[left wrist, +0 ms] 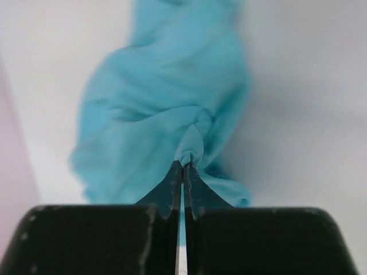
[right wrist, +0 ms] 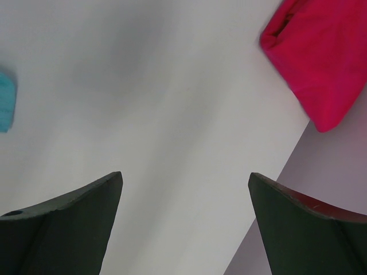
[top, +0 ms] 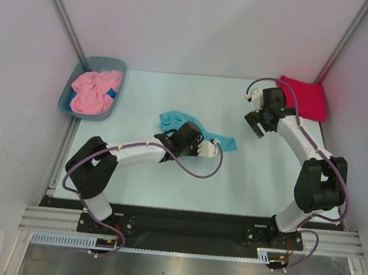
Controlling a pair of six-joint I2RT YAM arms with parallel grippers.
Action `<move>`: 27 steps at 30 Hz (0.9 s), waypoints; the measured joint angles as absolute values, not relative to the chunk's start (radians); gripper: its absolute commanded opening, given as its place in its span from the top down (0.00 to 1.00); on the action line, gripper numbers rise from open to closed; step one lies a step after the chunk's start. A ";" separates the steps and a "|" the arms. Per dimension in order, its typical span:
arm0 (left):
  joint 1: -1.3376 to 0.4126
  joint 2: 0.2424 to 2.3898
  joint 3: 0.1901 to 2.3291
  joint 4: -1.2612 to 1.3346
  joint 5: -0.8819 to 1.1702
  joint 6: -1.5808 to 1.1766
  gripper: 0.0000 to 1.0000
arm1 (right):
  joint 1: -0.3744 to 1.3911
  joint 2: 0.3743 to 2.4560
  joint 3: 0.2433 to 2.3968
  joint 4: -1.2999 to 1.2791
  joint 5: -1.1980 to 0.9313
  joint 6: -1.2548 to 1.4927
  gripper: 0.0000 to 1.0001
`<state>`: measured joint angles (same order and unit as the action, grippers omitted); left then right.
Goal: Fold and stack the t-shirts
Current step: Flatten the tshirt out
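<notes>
Overhead: the turquoise t-shirt [top: 176, 119] lies crumpled mid-counter [top: 135, 185]. The crimson t-shirt [top: 305, 96] sits at the far right corner, and the pink t-shirt [top: 95, 91] is bunched in the tub [top: 72, 97].

Left wrist: my left tool [left wrist: 183, 166] is pressed together on a small tuft of turquoise cloth. I judge so thin a pinch may slip, or lift one layer and rope the shirt.

Right wrist: my right tool [right wrist: 184, 176] is spread wide, holding nothing, above bare counter. With one tool only, flattening may fail.

The right tool [right wrist: 184, 176] hangs with its dark fingers [right wrist: 74, 223] spread wide, and pale worktop [right wrist: 143, 86] shows between them. A crimson red t-shirt [right wrist: 321, 57] lies at upper right. The edge of a turquoise t-shirt [right wrist: 6, 100] shows at the left border.
</notes>
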<state>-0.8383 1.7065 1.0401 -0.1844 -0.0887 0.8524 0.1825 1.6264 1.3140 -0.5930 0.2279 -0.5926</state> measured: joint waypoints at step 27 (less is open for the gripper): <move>-0.630 1.650 1.374 0.176 -0.675 1.022 1.00 | 0.355 1.661 1.223 -0.539 0.191 -0.550 0.00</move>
<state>-0.6300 1.6497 1.3735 0.1757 -0.6754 1.0222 0.3550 1.6608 1.2228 -0.5388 0.1913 -0.5499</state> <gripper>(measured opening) 0.009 0.995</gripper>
